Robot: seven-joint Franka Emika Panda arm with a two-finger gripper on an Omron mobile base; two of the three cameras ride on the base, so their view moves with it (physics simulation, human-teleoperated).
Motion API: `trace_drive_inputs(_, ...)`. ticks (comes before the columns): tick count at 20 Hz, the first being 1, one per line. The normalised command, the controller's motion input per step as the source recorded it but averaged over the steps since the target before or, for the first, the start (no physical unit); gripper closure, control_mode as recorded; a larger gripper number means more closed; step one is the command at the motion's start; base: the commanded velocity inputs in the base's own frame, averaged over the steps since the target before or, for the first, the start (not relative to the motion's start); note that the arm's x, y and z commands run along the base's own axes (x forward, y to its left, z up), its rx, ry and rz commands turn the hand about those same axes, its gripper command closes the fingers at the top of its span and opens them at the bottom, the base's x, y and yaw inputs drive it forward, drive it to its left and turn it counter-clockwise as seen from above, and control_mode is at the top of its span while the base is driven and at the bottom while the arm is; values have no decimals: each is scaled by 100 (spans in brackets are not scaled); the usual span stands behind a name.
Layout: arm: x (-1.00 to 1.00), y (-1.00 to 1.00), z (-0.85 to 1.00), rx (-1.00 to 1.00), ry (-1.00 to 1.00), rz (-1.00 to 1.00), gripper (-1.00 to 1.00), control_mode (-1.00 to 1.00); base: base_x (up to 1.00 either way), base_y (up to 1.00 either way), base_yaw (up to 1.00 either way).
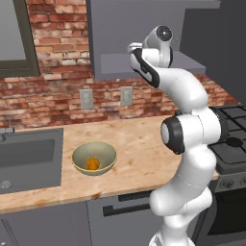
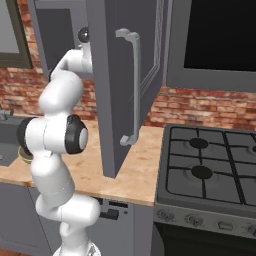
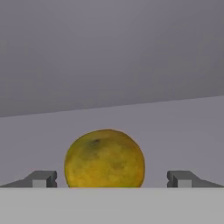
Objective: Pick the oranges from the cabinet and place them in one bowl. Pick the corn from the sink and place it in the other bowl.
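Observation:
A yellow-green orange point(image 3: 105, 158) rests on the grey shelf floor of the cabinet point(image 3: 175, 127), right in front of the hand. My gripper point(image 3: 111, 178) is open, with its fingertips point(image 3: 41, 178) standing wide on either side of the fruit and not touching it. From the left base view my arm reaches up into the cabinet point(image 1: 144, 65). On the counter below stands one olive-tan bowl point(image 1: 77, 154) with a bright orange point(image 1: 92, 164) lying in it. The sink point(image 1: 29, 158) is at the far left. The corn and the other bowl are out of view.
The open cabinet door point(image 2: 120, 85) with its long handle hangs just right of my arm. A stove point(image 2: 210, 165) sits to the right of the wooden counter point(image 1: 139, 144). A brick wall with two outlets point(image 1: 86, 98) is behind.

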Motion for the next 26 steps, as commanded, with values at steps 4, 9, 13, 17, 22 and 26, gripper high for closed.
trace_drive_inputs(4,28,0,0,0,1,0,-100,-100,0,0,0)
trace_drive_inputs(9,16,0,0,0,5,0,-100,-100,0,0,0)
trace_drive_inputs(13,1,0,0,0,8,0,-100,-100,0,0,0)
trace_drive_inputs(17,0,0,0,0,0,0,-100,-100,0,0,0)
trace_drive_inputs(22,0,0,0,0,0,0,100,-100,0,0,0)
trace_drive_inputs(26,0,0,0,0,0,0,100,-100,0,0,0)
